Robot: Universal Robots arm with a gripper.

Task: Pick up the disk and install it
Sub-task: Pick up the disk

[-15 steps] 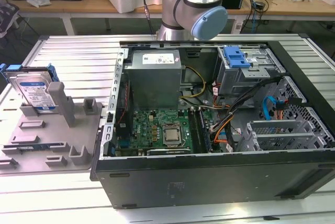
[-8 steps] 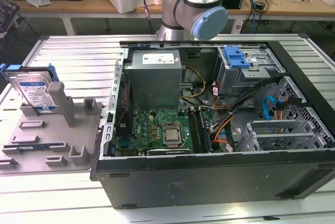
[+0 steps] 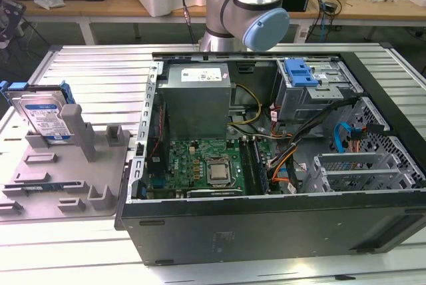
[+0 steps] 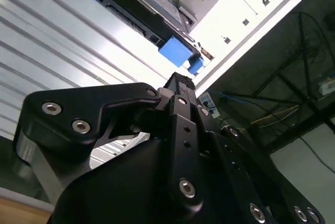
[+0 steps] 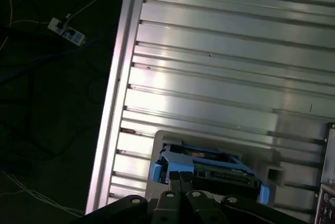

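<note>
In the first wrist view the gripper [image 5: 180,177] is closed, fingers pressed together on nothing. Beyond its tips the disk [image 5: 209,165] shows edge-on. In the exterior view it leans upright in a grey holder [image 3: 80,165] on the slatted table [image 3: 86,65], beside the open case [image 3: 266,218]; the arm [image 3: 246,5] rises behind.
</note>
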